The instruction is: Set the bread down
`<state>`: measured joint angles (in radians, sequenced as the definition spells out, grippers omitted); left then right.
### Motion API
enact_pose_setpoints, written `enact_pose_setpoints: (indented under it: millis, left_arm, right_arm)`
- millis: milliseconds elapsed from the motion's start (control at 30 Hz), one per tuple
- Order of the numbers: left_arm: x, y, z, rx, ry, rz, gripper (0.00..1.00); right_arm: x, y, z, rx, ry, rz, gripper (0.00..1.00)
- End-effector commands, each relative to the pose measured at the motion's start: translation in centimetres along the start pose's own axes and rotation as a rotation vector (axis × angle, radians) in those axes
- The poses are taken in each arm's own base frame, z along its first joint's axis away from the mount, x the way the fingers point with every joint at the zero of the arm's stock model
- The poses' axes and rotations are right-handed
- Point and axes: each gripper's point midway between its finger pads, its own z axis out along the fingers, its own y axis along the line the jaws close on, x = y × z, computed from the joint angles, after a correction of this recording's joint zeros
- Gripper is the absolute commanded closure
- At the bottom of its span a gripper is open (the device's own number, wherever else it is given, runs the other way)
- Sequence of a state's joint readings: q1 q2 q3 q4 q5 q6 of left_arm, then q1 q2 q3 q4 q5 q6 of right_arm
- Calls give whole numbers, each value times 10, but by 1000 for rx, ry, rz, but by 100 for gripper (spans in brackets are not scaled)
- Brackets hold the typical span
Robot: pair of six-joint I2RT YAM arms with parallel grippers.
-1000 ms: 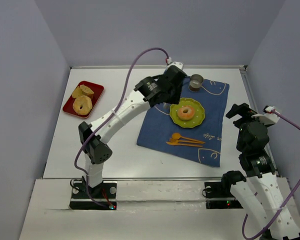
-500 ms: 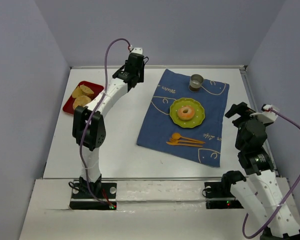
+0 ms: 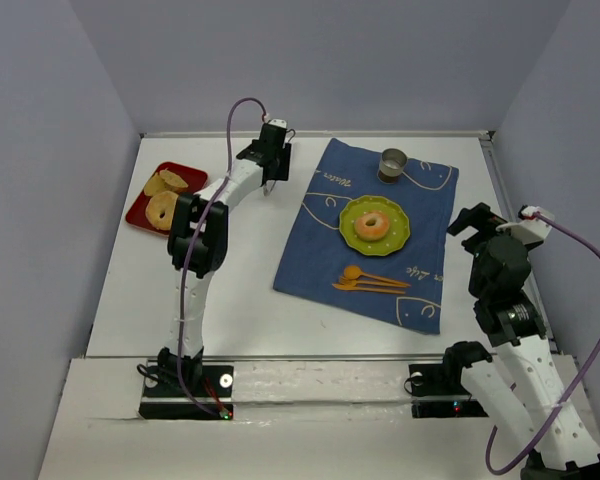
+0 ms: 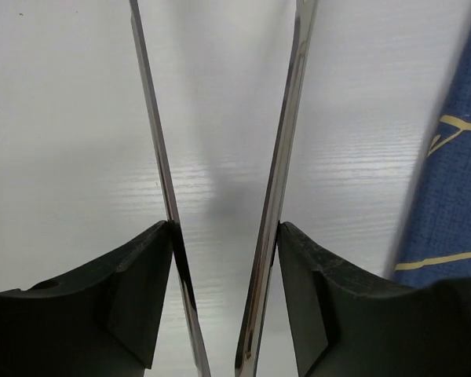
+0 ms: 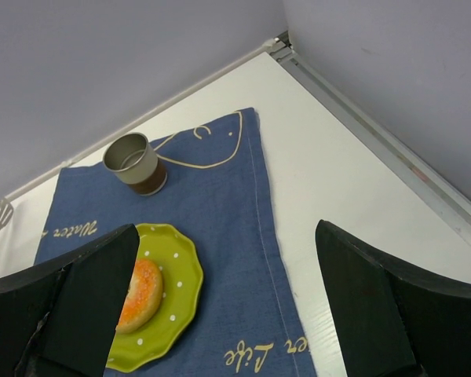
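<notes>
While the bread [image 3: 371, 224] lies flat on the green plate [image 3: 400, 232], at the middle of the blue cloth [image 3: 315, 255], neither arm touches it.

- Left arm: rises steeply from its base at the near left and folds sharply at the elbow. The forearm reaches toward the far side of the counter [image 3: 240, 300].
- Left hand [image 3: 268, 180]: points down over bare counter between the red tray [image 3: 195, 185] and the cloth's far-left corner. It is partly open, with metal tongs held between the fingers [image 4: 286, 157].
- Right arm: stands upright at the near right.
- Right hand [image 3: 470, 220]: raised beside the cloth's right edge and angled toward the plate. It is spread wide and holding nothing.
- Metal cup [image 3: 392, 164]: upright on the cloth's far edge.
- Orange utensils [image 3: 370, 280]: on the cloth, just nearer than the plate.
- Two paler breads [image 3: 165, 205]: on the tray.
</notes>
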<state>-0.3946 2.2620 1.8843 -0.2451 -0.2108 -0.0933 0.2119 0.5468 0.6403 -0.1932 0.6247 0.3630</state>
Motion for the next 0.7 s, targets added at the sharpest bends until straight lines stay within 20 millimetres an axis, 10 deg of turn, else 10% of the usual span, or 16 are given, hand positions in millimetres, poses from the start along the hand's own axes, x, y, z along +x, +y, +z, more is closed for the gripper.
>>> enact_pose_setpoints:
  millis: [0,300,667]
  left_arm:
    - [-24,-2,-7,19,-49,-32,35]
    - [-29,7,-38,10,-36,-43,1]
    - [-118,32,-191,34,-254,-181,1]
  right_arm:
    - [-15,9,0,-22,-32,36,0]
    - [-16,11,-3,-37,-24,40,0]
    - [-19,15,-7,-59,-5,54,0]
